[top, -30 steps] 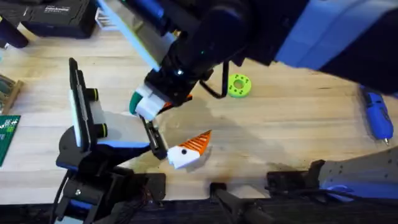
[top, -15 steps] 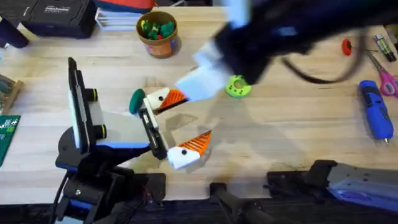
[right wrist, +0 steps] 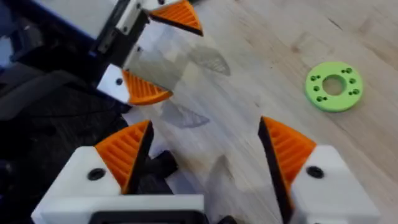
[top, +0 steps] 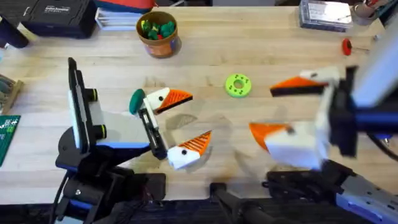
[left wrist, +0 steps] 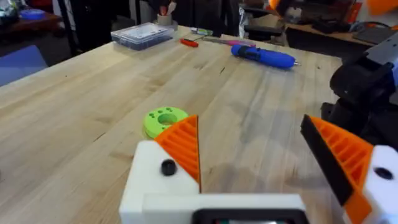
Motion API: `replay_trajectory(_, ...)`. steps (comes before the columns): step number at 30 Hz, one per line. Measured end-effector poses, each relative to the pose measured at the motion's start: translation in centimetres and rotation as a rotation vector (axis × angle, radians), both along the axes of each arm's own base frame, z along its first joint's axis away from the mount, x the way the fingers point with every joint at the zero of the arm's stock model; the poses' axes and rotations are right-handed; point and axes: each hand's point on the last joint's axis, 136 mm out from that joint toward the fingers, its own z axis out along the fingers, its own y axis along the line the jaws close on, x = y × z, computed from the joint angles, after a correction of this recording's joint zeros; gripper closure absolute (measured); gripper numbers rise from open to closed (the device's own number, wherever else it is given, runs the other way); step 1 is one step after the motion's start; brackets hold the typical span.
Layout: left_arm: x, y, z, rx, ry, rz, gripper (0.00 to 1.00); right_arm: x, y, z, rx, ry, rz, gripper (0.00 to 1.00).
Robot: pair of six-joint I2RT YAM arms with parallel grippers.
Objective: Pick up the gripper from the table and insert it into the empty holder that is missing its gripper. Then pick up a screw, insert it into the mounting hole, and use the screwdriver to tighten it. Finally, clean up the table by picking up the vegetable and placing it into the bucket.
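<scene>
My left gripper [top: 199, 115] stands open over the table [top: 261, 50]. Both of its white finger bases carry orange ridged tips. The far base, the holder [top: 155, 98], has the orange gripper piece [top: 177, 97] on its end. The dark green vegetable [top: 136, 101] lies against that base. My right gripper [top: 262, 109] hangs open and empty to the right, facing the left one. The bucket [top: 158, 31] stands at the back. The blue screwdriver [left wrist: 264, 56] lies far off in the left wrist view. No loose screw can be made out.
A lime-green disc [top: 238, 85] with holes lies between the two grippers. A small red-handled tool [top: 346, 45] and a clear box [top: 323, 11] sit at the back right. A black case [top: 56, 15] is at the back left, a green circuit board [top: 7, 137] at the left edge.
The right arm has drawn back from the left gripper's far finger toward the right front. The orange piece stays on that finger. The bucket has come into sight.
</scene>
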Motion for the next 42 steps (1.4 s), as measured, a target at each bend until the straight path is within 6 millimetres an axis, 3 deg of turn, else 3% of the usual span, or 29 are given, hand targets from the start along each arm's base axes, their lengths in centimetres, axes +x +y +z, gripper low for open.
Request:
replay_trajectory(6,0.0,0.0,0.0,0.0,0.0,0.0,0.015,-3.7,0.1,-1.6,0.058,-0.023,0.184,0.008)
replay_trajectory(12,0.0,0.0,0.0,0.0,0.0,0.0,0.044,-4.6,0.4,-2.8,0.059,-0.008,0.252,0.009)
replay_trajectory(14,0.0,0.0,0.0,0.0,0.0,0.0,0.273,-4.6,0.5,-2.7,0.067,-0.017,0.261,0.009)
replay_trajectory(18,0.0,0.0,0.0,0.001,-0.003,0.0,0.891,-4.6,0.6,-2.6,0.069,-0.021,0.269,0.009)
replay_trajectory(19,0.0,0.0,0.0,0.002,-0.008,-0.001,0.972,-4.6,0.6,-2.6,0.069,-0.021,0.269,0.009)
replay_trajectory(30,0.0,0.0,0.1,0.002,-0.01,-0.001,0.991,-4.3,0.6,-2.5,0.073,-0.028,0.253,0.008)
replay_trajectory(37,0.0,0.0,0.1,0.002,-0.01,0.0,0.991,-0.4,-0.8,-2.7,0.042,-0.034,0.026,0.007)
replay_trajectory(42,0.0,0.0,0.1,0.002,-0.01,0.0,0.991,4.7,-4.0,-5.2,-0.075,0.036,-0.227,0.007)
